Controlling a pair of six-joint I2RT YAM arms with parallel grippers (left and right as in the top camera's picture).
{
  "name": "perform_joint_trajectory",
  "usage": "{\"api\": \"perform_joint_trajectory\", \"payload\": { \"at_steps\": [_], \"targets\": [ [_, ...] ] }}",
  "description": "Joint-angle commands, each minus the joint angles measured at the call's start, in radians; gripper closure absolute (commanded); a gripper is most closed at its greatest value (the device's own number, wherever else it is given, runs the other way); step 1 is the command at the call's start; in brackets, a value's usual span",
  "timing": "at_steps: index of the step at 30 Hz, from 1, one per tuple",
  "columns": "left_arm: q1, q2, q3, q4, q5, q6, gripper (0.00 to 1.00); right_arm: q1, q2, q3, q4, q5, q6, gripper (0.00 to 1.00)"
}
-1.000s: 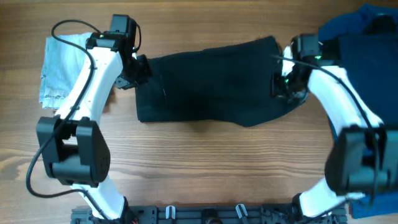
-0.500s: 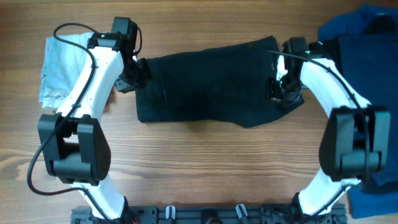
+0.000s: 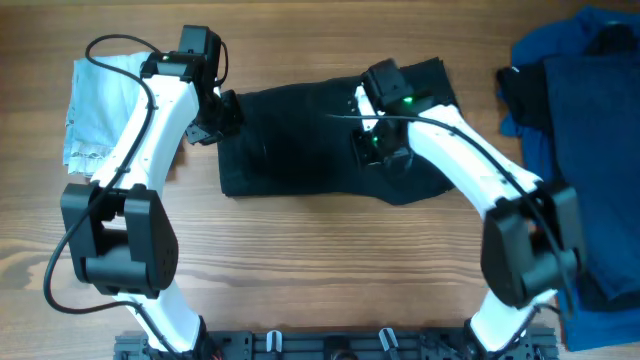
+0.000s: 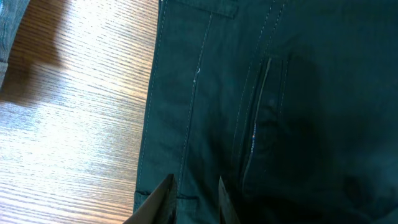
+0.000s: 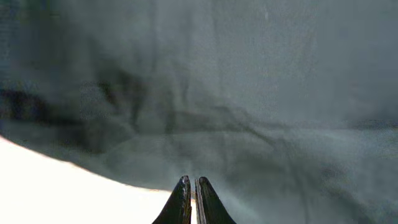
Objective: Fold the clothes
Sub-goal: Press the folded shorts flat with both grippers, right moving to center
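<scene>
Motion has come from the right gripper [image 3: 378, 150], which left the right hem of the black shorts [image 3: 300, 150] and now sits over their middle, fingers pressed together with no cloth visibly caught. The left gripper [image 3: 222, 115] stays at the waistband edge, fingers narrowly apart; whether they pinch it cannot be told. The shorts lie flat mid-table, already folded in half lengthwise.

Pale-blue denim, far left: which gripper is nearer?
Left. The left gripper is at the left edge of the black shorts, just right of the pale-blue denim; the right gripper is over their middle, farther off.
</scene>
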Motion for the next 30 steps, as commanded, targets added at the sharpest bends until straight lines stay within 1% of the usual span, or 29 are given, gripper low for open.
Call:
{"api": "perform_joint_trajectory", "payload": {
  "at_steps": [1,2,4,7,8,9,10,12,14,15,17,20,21,24,26,30],
  "targets": [
    [0.001,0.011,-0.003,0.009,0.001,-0.002,0.77,0.003,0.127,-0.017,0.015,0.035,0.011,0.96],
    [0.001,0.011,-0.003,0.01,0.001,-0.002,0.78,0.003,0.161,-0.017,0.017,0.035,0.011,0.96],
    [0.001,0.011,-0.004,0.007,0.001,-0.002,0.74,0.003,0.216,-0.017,0.026,0.035,0.011,0.96],
    [0.002,0.011,-0.004,-0.034,-0.041,-0.003,0.69,0.003,0.23,-0.016,0.029,0.035,0.01,0.96],
    [0.01,0.015,-0.004,-0.068,-0.063,-0.033,0.63,0.003,0.217,-0.016,0.027,0.023,0.011,0.96],
    [0.018,0.019,-0.004,-0.079,-0.063,-0.053,0.6,0.003,0.211,-0.016,0.029,0.007,0.01,0.96],
    [0.027,0.024,-0.005,-0.084,-0.06,-0.063,0.59,0.003,0.208,-0.016,0.03,-0.001,0.009,0.96],
    [0.051,0.041,-0.005,-0.079,-0.019,-0.077,0.53,0.003,0.206,-0.016,0.032,-0.014,0.003,0.96],
    [0.072,0.076,-0.005,-0.068,0.068,-0.072,0.46,0.003,0.206,-0.016,0.027,-0.016,0.003,0.96],
    [0.076,0.098,-0.005,-0.063,0.092,-0.049,0.42,0.003,0.206,-0.016,0.026,-0.022,0.003,0.96],
    [0.074,0.13,-0.005,-0.054,0.101,-0.024,0.38,0.003,0.206,-0.016,0.03,-0.036,0.004,0.96],
    [0.06,0.19,-0.005,-0.028,0.121,0.033,0.36,0.003,0.206,-0.016,0.032,-0.037,0.003,0.96],
    [0.057,0.212,-0.005,-0.019,0.121,0.032,0.34,0.003,0.206,-0.016,0.032,-0.037,0.003,0.96],
    [0.058,0.252,-0.005,-0.005,0.106,0.032,0.34,0.003,0.206,-0.016,0.032,-0.037,0.004,0.96],
    [0.057,0.272,-0.005,-0.001,0.047,0.032,0.34,0.003,0.206,-0.016,0.031,-0.037,0.003,0.96],
    [0.055,0.284,-0.037,0.041,0.047,0.036,0.34,0.003,0.206,-0.016,0.034,-0.037,0.004,0.96]
  ]
}}
